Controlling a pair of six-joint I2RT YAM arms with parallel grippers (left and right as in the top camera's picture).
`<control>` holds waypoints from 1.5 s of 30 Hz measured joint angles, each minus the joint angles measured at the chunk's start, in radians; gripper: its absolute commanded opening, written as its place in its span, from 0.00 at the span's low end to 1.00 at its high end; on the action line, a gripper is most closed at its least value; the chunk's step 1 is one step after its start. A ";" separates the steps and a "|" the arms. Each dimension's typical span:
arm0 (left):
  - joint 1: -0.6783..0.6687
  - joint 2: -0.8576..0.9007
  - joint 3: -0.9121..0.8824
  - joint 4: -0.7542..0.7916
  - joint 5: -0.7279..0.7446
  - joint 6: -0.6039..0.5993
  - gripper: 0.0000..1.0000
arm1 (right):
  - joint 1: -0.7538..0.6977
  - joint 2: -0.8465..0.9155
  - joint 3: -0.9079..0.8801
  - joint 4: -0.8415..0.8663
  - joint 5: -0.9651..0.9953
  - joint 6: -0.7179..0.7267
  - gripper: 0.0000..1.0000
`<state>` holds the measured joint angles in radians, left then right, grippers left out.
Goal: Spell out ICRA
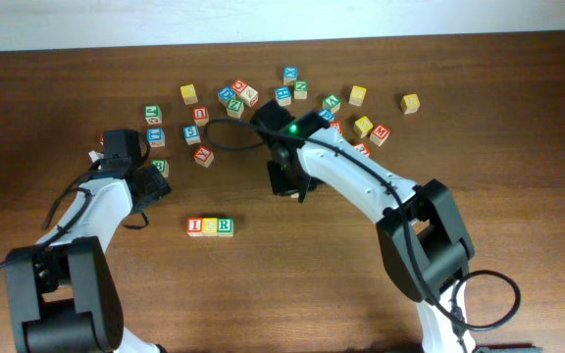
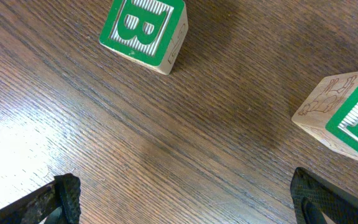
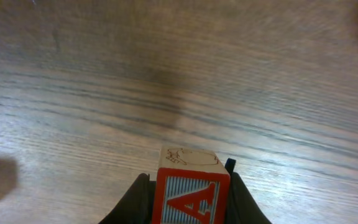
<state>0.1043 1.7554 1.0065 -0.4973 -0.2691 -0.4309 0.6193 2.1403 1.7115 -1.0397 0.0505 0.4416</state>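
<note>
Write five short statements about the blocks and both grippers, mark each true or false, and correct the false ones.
1. The right gripper is shut on the red A block. True.
2. The row holds four blocks. False: three blocks stand side by side in it.
3. The left gripper is open with nothing between its fingers. True.
4. The green B block sits between the left gripper's fingers. False: it lies on the table ahead of them, apart from them.
5. The red A block stands at the end of the row. False: it is in the right gripper, apart from the row.
</note>
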 measured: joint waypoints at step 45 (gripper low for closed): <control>0.000 0.000 0.000 0.000 0.000 0.000 0.99 | -0.126 0.006 -0.080 0.229 0.103 0.007 0.98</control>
<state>0.1043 1.7554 1.0065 -0.4973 -0.2691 -0.4309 0.4938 2.1460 1.6318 -0.8112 0.1539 0.4484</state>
